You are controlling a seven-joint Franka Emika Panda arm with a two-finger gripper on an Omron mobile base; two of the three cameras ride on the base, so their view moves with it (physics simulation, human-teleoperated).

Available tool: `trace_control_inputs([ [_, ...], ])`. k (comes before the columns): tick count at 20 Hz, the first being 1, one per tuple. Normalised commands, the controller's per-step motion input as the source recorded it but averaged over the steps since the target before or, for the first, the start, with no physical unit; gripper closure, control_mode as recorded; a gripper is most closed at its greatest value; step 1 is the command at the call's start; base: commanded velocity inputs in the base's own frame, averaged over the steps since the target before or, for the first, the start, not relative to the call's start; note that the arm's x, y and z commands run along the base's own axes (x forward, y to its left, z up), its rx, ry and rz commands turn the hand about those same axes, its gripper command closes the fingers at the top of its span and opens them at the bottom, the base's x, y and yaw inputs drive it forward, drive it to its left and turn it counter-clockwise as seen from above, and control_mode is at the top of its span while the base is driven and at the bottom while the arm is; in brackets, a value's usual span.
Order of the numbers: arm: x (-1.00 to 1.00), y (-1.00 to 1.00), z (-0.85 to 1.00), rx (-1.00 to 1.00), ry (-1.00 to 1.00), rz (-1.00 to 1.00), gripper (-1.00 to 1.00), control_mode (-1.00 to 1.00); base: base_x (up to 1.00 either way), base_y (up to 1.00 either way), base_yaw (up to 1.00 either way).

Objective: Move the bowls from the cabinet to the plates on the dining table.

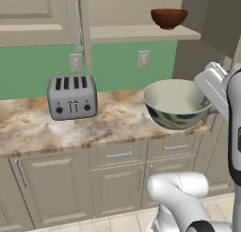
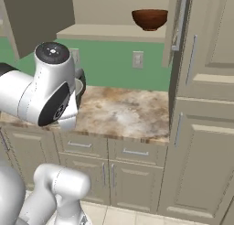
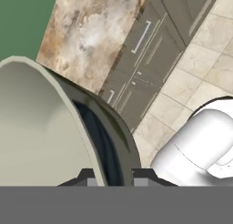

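The large glossy grey-white bowl (image 1: 176, 103) is out of the beige wall cupboard (image 1: 141, 34) and hangs in the air in front of the mottled beige-brown stone worktop (image 1: 117, 118), carried by the two-finger gripper (image 3: 111, 176). In the hand view the bowl's rim wall runs down between the two dark finger tips, one inside the bowl and one outside, so the jaws stand narrowly apart and closed on that wall. From the left base view the gripper sits at the bowl's right edge, though the contact itself is hidden by the white hand, so how squarely the rim is seated is hard to judge.

The small glossy reddish-brown bowl (image 1: 169, 18) rests on the cupboard's plain shelf, well above and behind the carried one. A silver four-slot toaster (image 1: 72, 96) stands on the worktop to the left, well apart from both bowls.

The step in hand looks like the carry of the first bowl away from the cupboard. The next move probably calls for turning the base toward the dining table while keeping the bowl level, since a pinch on one side of the rim lets a deep bowl tip or slide.
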Motion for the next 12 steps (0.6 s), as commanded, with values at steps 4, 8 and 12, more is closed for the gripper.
trace_control_inputs([
  [4, 0.00, 0.00, 0.00, 0.00, 0.00, 0.00, 1.00, 1.00, -0.99, -0.01, 0.01],
  [8, 0.00, 0.00, 0.00, 0.00, 0.00, 0.00, 1.00, 1.00, -0.46, -0.18, -0.03],
  [12, 0.00, 0.00, 0.00, 0.00, 0.00, 0.00, 1.00, 1.00, -0.24, -0.42, -0.26],
])
